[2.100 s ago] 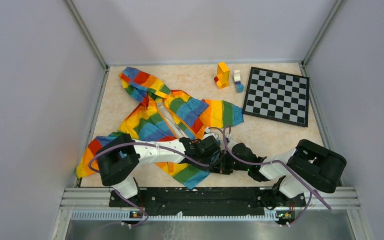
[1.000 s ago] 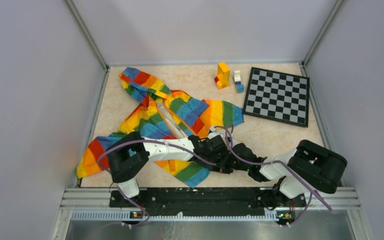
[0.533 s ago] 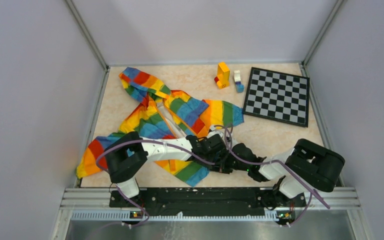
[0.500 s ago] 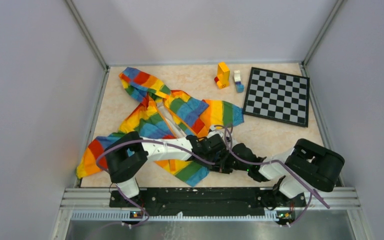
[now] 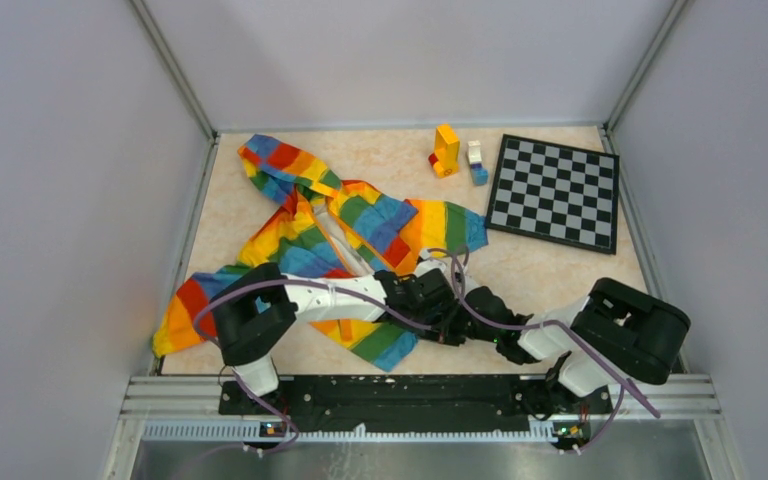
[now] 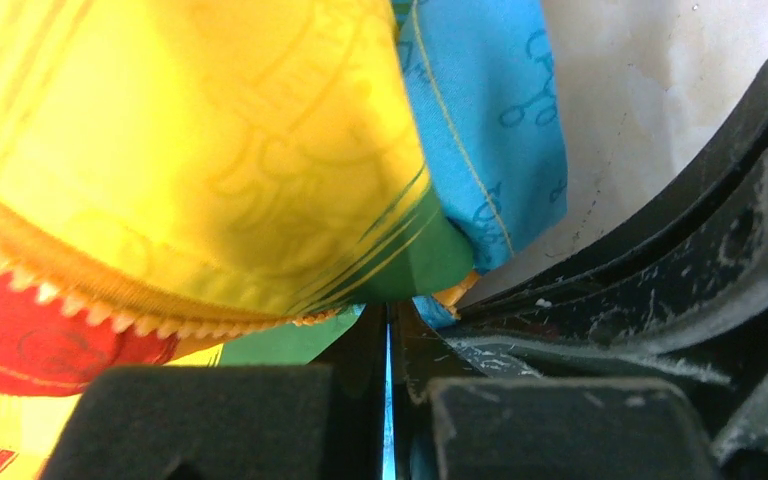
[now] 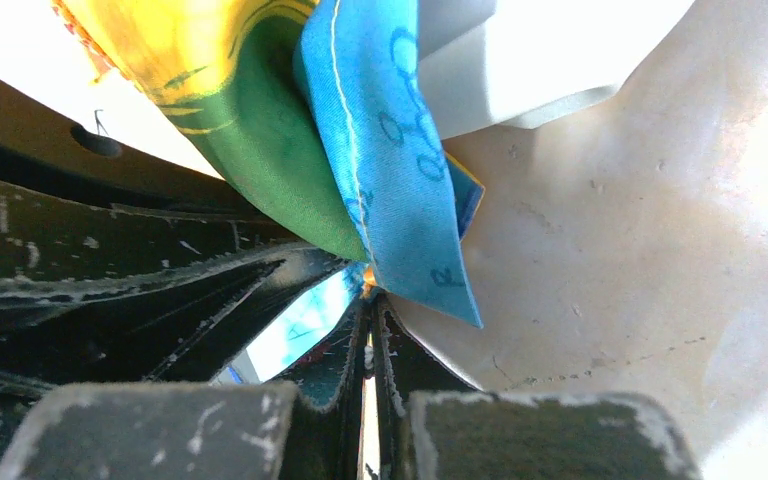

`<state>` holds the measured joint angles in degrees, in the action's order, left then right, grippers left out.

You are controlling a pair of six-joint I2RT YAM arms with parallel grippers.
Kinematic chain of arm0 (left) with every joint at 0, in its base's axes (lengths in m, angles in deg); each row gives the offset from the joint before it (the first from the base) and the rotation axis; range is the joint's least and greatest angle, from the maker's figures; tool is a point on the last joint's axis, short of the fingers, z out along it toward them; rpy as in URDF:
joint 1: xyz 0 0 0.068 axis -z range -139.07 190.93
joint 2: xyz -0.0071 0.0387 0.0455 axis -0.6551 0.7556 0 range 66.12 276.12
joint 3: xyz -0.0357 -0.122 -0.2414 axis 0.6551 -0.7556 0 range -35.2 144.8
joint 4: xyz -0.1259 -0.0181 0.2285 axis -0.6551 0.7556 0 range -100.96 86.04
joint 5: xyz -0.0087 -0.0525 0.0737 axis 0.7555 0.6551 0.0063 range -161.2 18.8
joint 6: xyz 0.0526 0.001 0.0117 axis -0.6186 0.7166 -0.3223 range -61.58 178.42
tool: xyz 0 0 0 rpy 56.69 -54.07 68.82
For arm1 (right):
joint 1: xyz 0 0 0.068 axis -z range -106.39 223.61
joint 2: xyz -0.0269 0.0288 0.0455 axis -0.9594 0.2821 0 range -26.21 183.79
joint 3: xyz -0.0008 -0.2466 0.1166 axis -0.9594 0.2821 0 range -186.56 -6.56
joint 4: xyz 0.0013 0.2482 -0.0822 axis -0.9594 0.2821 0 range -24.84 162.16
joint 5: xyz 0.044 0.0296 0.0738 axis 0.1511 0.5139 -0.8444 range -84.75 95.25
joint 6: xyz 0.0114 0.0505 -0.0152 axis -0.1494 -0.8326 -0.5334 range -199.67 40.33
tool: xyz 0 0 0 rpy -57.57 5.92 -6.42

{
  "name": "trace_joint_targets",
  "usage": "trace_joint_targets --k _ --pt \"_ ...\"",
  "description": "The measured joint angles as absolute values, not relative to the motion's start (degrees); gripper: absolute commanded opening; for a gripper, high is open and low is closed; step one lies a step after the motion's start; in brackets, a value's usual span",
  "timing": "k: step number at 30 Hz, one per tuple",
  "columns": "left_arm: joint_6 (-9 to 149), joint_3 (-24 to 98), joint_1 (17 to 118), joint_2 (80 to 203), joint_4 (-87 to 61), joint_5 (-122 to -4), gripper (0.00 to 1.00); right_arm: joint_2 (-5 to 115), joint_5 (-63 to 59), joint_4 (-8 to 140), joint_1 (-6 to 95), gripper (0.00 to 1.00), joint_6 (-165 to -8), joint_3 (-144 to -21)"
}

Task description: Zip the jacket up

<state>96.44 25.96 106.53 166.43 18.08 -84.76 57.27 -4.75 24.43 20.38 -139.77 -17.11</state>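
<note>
Fabric: the jacket [image 5: 305,245] sprawls over the left half of the tabletop, hood toward the far left corner, hem by the near edge; its front looks unzipped
Left gripper [image 6: 388,318]: clenched on the hem's green-yellow corner; it has shifted slightly away from the near edge over the last two seconds, and is still moving
Right gripper [image 7: 370,300]: pinched on the blue hem edge, unmoved
Zipper teeth [image 6: 80,305]: unjoined
Meaning: you seem to have both bottom ends together; seating the pin looks next

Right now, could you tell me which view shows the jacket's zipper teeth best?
The left wrist view: the zipper teeth run close-up below the yellow panel of the jacket. From the top they are too small to see; the right wrist shows mostly fabric folds.
</note>
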Motion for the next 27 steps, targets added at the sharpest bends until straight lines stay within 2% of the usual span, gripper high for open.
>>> trace_joint_targets --k 10,17,22,27 --pt "95.91 21.05 105.24 160.59 11.68 -86.49 0.00 57.03 -4.95 24.67 20.36 0.00 -139.79 -17.04" --pt "94.67 15.49 102.81 154.58 5.97 -79.43 0.27 57.01 -5.38 23.64 20.36 0.00 -139.92 -16.30" --pt "92.90 14.51 102.70 152.16 4.07 -75.60 0.31 57.03 -5.49 23.60 20.36 0.00 -139.92 -16.30" --pt "91.23 17.24 102.68 155.72 4.62 -72.15 0.35 57.03 -5.60 23.60 20.36 0.00 -139.92 -16.30"
